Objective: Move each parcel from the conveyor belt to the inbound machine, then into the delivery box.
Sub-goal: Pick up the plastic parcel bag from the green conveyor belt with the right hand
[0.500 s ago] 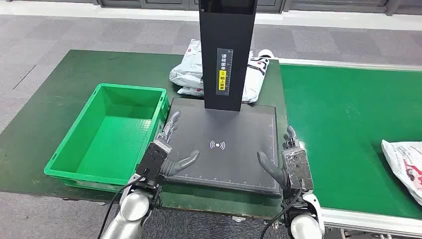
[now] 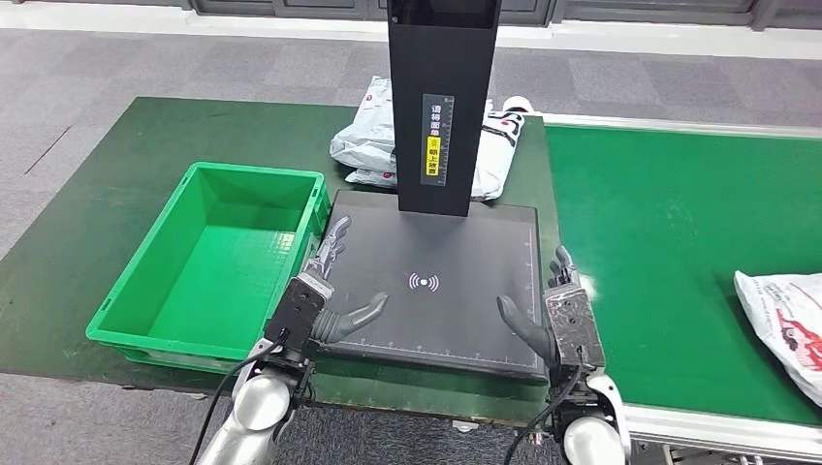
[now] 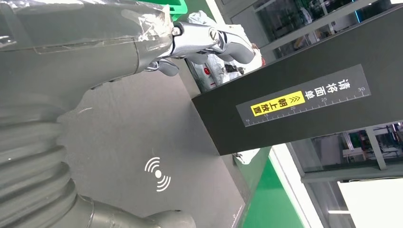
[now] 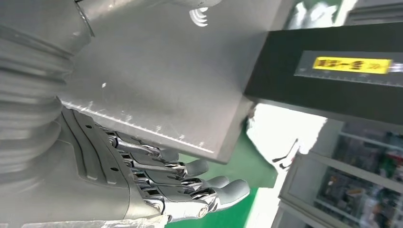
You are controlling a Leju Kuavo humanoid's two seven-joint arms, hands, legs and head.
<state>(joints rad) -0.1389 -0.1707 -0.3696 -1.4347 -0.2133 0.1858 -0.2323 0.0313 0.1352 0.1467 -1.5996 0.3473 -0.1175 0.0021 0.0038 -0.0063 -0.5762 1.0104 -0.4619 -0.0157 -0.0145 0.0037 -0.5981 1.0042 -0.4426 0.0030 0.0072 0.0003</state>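
Note:
A white parcel (image 2: 787, 327) with red print lies on the green conveyor belt (image 2: 669, 223) at the far right. The inbound machine is a dark flat plate (image 2: 436, 291) with a black upright column (image 2: 441, 107). The plate is bare. My left hand (image 2: 320, 291) hovers at the plate's left front edge, fingers apart, holding nothing. My right hand (image 2: 562, 315) hovers at the plate's right front edge, also spread and holding nothing. The green delivery box (image 2: 145, 291) stands left of the plate with nothing in it. In the wrist views my left hand (image 3: 85, 47) and right hand (image 4: 142, 185) show over the plate.
Two white parcels (image 2: 368, 136) lie in a heap behind the column on the green table. Grey floor surrounds the table. The belt's near metal rail (image 2: 717, 426) runs along the front right.
The parcel on the belt has slid a little leftward toward me. My right hand has shifted slightly to the left. My left hand has not moved.

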